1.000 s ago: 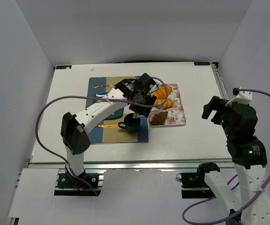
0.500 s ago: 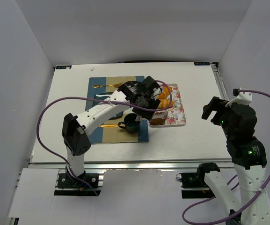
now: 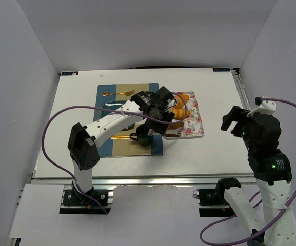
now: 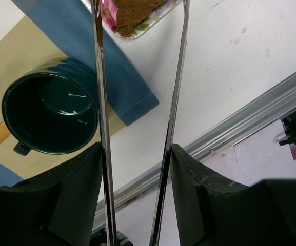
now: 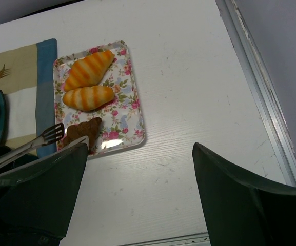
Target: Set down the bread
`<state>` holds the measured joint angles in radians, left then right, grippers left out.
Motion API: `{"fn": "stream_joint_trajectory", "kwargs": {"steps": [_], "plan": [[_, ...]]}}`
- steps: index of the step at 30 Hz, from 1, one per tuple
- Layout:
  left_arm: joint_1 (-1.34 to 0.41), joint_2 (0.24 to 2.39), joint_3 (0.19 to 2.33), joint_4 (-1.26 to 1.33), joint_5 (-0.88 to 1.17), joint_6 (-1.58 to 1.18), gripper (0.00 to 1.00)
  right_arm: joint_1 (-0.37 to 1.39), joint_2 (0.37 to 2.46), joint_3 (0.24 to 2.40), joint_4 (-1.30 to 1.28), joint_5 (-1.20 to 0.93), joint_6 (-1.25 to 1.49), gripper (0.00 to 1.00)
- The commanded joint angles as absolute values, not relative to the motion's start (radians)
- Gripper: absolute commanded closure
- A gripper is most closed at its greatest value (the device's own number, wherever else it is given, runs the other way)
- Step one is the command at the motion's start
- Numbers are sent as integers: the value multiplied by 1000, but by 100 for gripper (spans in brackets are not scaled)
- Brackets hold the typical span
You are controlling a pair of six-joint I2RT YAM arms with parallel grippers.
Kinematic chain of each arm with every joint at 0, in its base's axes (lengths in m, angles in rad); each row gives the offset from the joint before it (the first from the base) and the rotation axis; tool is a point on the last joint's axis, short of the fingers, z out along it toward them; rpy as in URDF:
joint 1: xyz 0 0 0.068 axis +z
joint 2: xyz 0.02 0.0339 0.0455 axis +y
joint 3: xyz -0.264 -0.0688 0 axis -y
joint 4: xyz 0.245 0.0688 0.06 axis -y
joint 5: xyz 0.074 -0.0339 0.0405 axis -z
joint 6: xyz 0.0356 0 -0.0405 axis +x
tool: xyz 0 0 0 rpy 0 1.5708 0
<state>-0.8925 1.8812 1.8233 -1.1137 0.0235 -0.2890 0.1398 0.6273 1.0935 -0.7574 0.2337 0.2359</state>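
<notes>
I had the left gripper (image 4: 136,154) clenched on one pair of tongs (image 4: 174,77), arms straddling the single brown bread piece (image 5: 83,129) on the floral tray (image 5: 132,128), at its end toward the near edge of the bench (image 3: 214,102). I figure that's to lift it without squashing, but I couldn't tell if the tips were pinching yet. The right gripper (image 5: 140,192) hung wide open by the right edge, out of the way. Also counted two striped rolls (image 5: 89,97) on that tray and one green mug (image 4: 50,113) on the placemat (image 4: 130,89) beside it.
</notes>
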Motion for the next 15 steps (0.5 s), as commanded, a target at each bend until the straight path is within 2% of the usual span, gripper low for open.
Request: {"fn": "stream_joint_trajectory", "kwargs": {"steps": [1,4,8,12,15], "plan": [[-897,1847,1818,-1089,57,-285,38,141,618,1081,-730,238,247,11],[-899,1858,1825,-1095,57,-284,39,141,620,1080,-732,238,247,11],[-899,1878,1871,-1117,37,-284,64,143,626,1081,-726,238,244,11],[-899,1911,2017,-1202,-23,-287,64,143,632,1083,-716,238,241,11],[-897,1934,2202,-1291,-89,-310,65,143,640,1086,-710,233,238,11]]}}
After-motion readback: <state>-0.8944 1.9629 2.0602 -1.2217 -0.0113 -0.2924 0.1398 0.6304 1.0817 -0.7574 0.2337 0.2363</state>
